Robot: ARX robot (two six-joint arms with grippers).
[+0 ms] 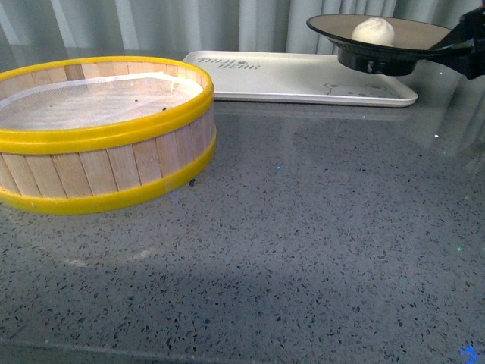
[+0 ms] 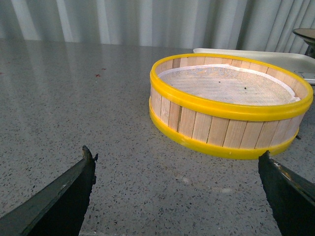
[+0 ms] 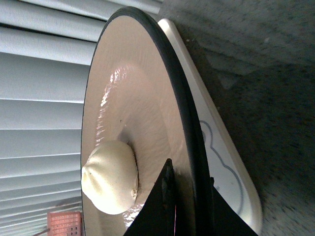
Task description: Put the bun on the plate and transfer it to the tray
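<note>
Right gripper (image 1: 457, 47) clamps the glossy black rim of the matte plate (image 1: 415, 32), held apparently clear above the flat white tray (image 1: 288, 76). The smooth round bun (image 1: 373, 31) rests inside. Left gripper (image 2: 177, 154) is spread wide, empty.

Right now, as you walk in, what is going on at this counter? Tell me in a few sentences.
The right gripper is shut on the rim of the plate, holding it over the right end of the tray; it looks not yet set down. The bun sits on the plate. The left gripper hangs open and empty near the steamer basket.
</note>
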